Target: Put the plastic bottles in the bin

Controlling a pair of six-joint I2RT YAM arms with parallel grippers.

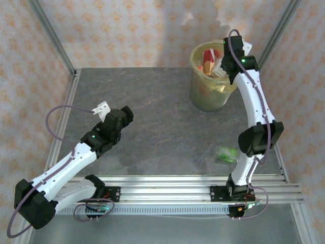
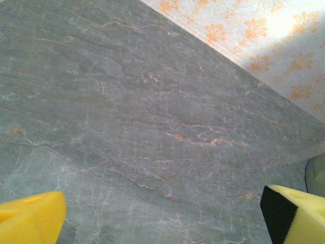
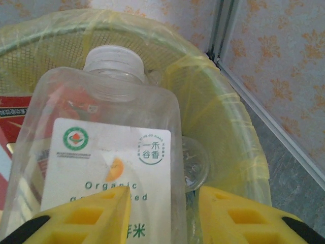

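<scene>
Overhead, the grey veined table (image 1: 167, 117) is my biggest item. Its near edge is cut off behind the rail the arms are bolted to.

The left arm (image 1: 71, 160) lies low over the left half. The left gripper (image 2: 163, 208) is spread wide over bare tabletop, and I see only the yellow corners of its fingers (image 2: 30, 218) at the frame edges.

The right arm (image 1: 256, 112) reaches up to the bin (image 1: 203, 99), far right on the table, and covers part of its rim. From above, the contents are a red and white jumble I can't sort out.

On the right wrist camera, a clear bottle (image 3: 101, 127) lies within the bin's bagged rim (image 3: 223, 117), cap (image 3: 112, 58) pointing away and white label up. Its base is out of frame.

The right gripper (image 3: 165, 203) has its fingers drawn in to a narrow gap. One finger overlaps the label, and the bottle's edge runs through the gap. I can't tell if it pinches the bottle or hangs just above it.

What looks like a green bottle (image 1: 227, 154) lies on the table beside the right arm, well apart from the bin and too blurred to be sure.
</scene>
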